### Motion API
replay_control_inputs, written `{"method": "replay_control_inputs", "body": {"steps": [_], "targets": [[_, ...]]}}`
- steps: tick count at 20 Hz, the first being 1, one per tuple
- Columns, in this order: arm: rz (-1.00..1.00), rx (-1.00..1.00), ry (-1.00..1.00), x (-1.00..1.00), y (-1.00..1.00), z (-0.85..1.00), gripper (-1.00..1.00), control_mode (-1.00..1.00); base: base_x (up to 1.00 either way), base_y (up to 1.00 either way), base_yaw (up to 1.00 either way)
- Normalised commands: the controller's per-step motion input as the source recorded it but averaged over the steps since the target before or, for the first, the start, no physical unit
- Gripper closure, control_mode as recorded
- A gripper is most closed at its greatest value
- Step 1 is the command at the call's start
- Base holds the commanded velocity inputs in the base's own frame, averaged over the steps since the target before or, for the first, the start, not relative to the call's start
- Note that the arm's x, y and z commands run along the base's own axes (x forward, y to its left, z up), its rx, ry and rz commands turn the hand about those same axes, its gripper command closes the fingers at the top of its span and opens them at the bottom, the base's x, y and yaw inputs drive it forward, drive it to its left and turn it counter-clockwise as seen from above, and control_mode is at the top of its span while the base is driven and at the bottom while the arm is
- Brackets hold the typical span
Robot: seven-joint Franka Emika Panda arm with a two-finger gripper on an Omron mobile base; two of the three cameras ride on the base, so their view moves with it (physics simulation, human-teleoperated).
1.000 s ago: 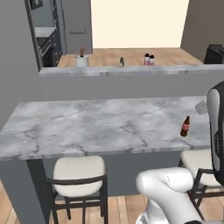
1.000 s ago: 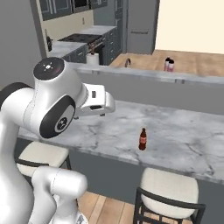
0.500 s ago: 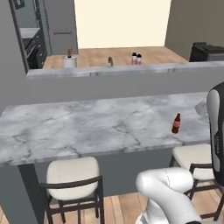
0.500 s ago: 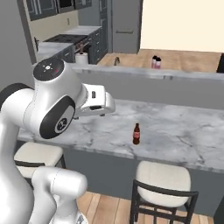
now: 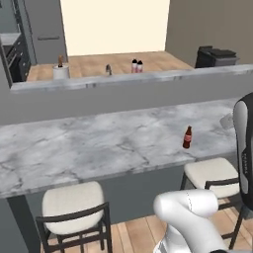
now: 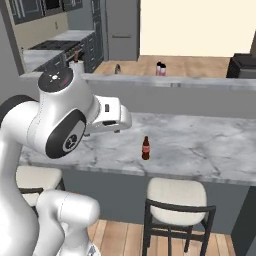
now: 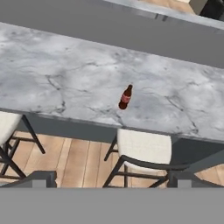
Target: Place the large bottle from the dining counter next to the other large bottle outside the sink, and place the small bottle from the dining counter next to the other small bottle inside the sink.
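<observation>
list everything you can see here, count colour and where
small dark brown cola-style bottle with red label: one, upright near the front edge of the dining counter, above a stool
long white marble dining counter with grey veins: one, across the middle
cream-cushioned stools with dark frames: two, tucked under the counter's front
small bottles with dark caps: two, pale and pinkish, side by side on the far counter
metal faucet: one, grey, left of those bottles
white canister: one, far counter, left end
black appliance: one, far right
claw: one, dark fingertips spread open, above the stools, holding nothing
</observation>
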Motion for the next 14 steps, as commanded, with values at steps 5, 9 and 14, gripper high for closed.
{"method": "replay_control_inputs", "body": {"steps": [5,9,14], "targets": [[0.0,0.0,0.0,0.0,0.0,0.0,-1.0,1.0,0.16,0.05,-0.23],[0.0,0.0,0.0,0.0,0.0,0.0,-1.0,1.0,0.43,0.21,-0.16],[0.0,0.0,0.0,0.0,0.0,0.0,-1.0,1.0,0.61,0.45,-0.06]]}}
